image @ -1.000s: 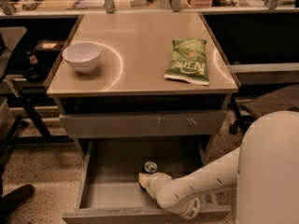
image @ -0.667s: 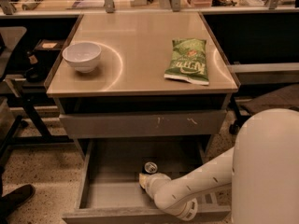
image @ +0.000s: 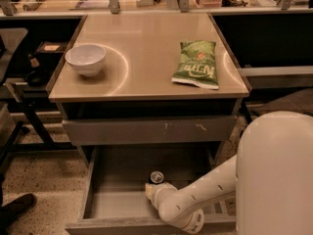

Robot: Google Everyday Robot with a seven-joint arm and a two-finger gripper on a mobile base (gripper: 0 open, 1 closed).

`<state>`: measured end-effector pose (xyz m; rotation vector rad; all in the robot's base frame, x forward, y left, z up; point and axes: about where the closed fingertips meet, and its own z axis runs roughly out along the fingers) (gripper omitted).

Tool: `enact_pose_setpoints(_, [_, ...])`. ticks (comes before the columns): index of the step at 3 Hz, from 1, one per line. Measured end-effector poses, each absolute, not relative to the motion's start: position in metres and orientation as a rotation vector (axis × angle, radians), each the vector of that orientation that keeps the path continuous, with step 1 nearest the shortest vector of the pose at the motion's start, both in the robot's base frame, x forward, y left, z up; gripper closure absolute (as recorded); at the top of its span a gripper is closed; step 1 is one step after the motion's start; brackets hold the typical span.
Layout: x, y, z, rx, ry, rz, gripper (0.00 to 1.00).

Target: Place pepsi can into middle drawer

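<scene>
The pepsi can (image: 156,176) stands upright inside the open middle drawer (image: 89,190); only its silver top and a bit of dark side show. The drawer is a wide grey box with low side walls, pulled out at the bottom of the cabinet. My gripper (image: 151,189) is down inside the drawer, right at the near side of the can, at the end of my white arm (image: 205,192), which reaches in from the right. The wrist hides the lower part of the can.
A closed grey drawer front with white scuff marks (image: 146,129) sits just above the open drawer. On the tan tabletop (image: 146,48) are a white bowl (image: 86,58) at the left and a green chip bag (image: 196,63) at the right. A shoe (image: 14,208) shows on the floor at the left.
The large white part of my arm at the right has shifted a little to the left. The can and the gripper stay in the same spot in the drawer.
</scene>
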<state>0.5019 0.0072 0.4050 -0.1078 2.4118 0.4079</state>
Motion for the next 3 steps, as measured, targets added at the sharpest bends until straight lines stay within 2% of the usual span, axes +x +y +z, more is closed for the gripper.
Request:
enact_pose_setpoints(1, [0.5019,0.0072,0.405,-0.108,2.412,0.408,0.81])
enact_pose_setpoints(3, [0.5019,0.0072,0.405,-0.108,2.412,0.408,0.36])
